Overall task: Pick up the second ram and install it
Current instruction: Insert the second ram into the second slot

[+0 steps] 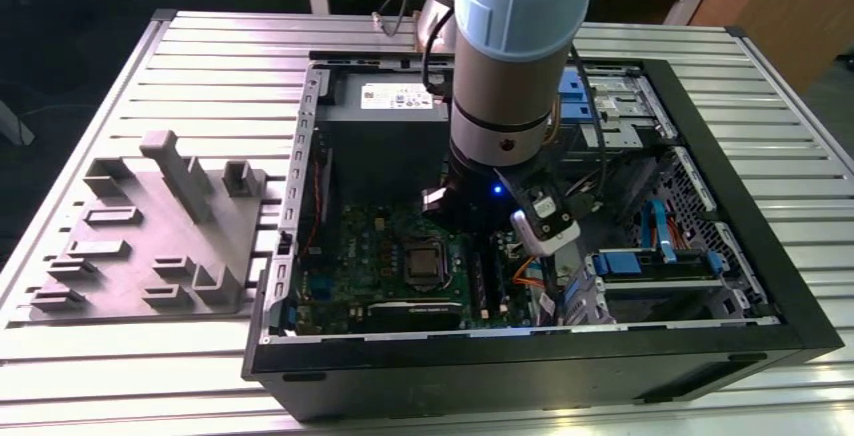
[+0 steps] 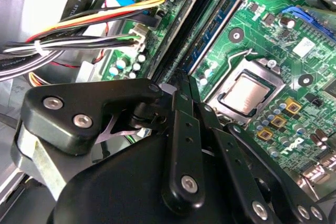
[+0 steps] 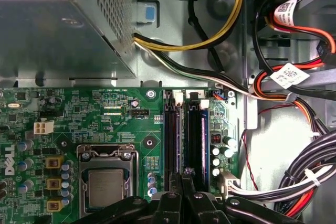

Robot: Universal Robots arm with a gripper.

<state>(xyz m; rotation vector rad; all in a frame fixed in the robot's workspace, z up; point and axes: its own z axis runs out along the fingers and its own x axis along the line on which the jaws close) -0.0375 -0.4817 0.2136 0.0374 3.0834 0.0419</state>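
matt black tool (image 2: 181, 85) (plastic-looking), metal case (image 1: 534, 351)

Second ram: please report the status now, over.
Gripper low over the motherboard memory slots, fingers together. Second ram appears seated in its slot beside the fingertips. Cable bundle lies close beside the slots.

Green motherboard (image 3: 105, 124) (yellow, orange, black cables (image 3: 210, 40))

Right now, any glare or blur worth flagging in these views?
First wrist view: the metal cage is blown out white along its top edge. Second wrist view: the gripper linkage sits close and soft, the motherboard sharp. Exterior view: even light, dim inside the case.
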